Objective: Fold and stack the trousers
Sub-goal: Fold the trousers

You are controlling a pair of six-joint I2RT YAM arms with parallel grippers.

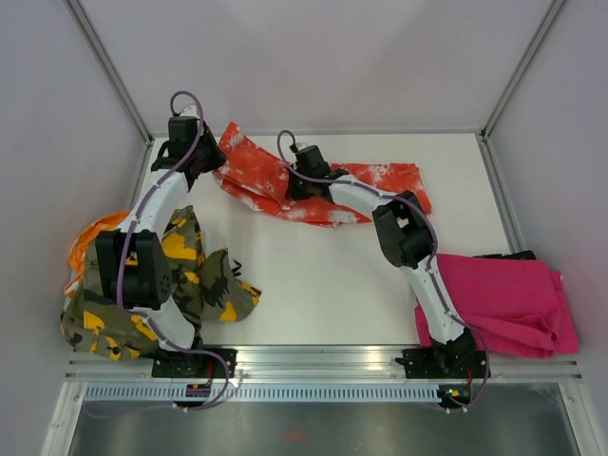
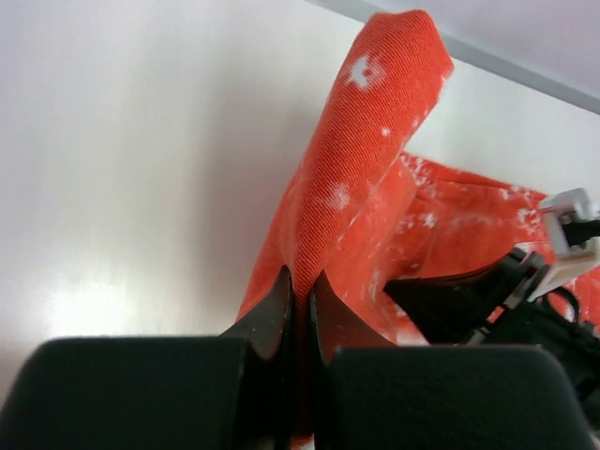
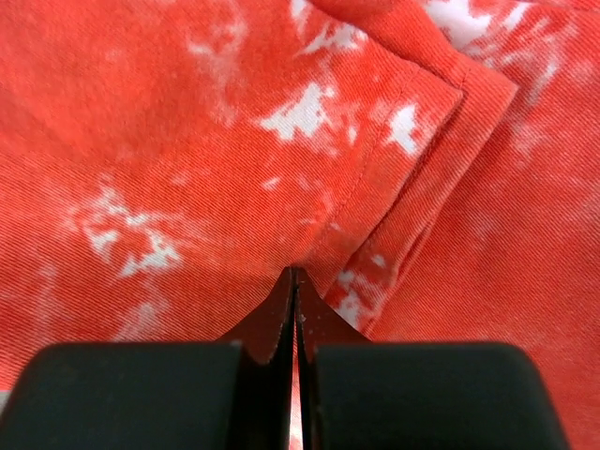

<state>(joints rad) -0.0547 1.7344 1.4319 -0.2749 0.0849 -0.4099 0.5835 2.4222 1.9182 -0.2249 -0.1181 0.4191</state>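
The orange-red trousers point(image 1: 261, 176) with white splatter print lie crumpled across the back of the table. My left gripper point(image 1: 211, 161) is at their left end. In the left wrist view it point(image 2: 300, 281) is shut on a raised fold of the orange-red trousers point(image 2: 361, 178). My right gripper point(image 1: 291, 185) is near their middle. In the right wrist view it point(image 3: 295, 277) is shut on the cloth next to a hemmed edge point(image 3: 412, 178). The camouflage trousers point(image 1: 195, 275) lie bunched at the left under my left arm. The magenta pink trousers point(image 1: 513, 299) lie folded at the right front.
An orange cloth point(image 1: 90, 242) hangs over the table's left edge beside the camouflage pair. A metal rail point(image 1: 313, 130) and white walls bound the back and sides. The right gripper's black body point(image 2: 506, 300) shows in the left wrist view, close to the held fold.
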